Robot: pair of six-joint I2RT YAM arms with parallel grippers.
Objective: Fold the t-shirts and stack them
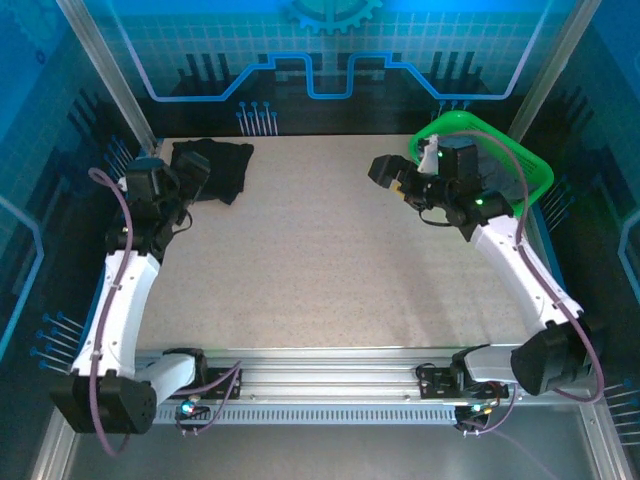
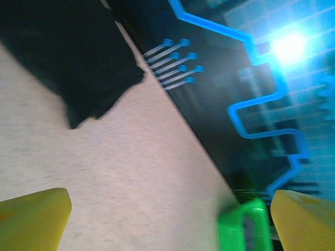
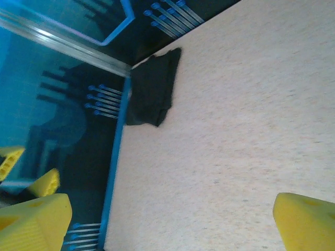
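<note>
A folded black t-shirt (image 1: 215, 165) lies at the table's (image 1: 320, 270) eleven o'clock corner. Left tool (image 2: 170, 204) and right tool (image 3: 172, 204) both spread wide. Green basket (image 1: 478, 124) at two o'clock.

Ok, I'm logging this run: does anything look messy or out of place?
Only the black t-shirts at the far left corner of the table: they lie in a folded stack with slightly uneven edges. Nothing else stands out.
</note>
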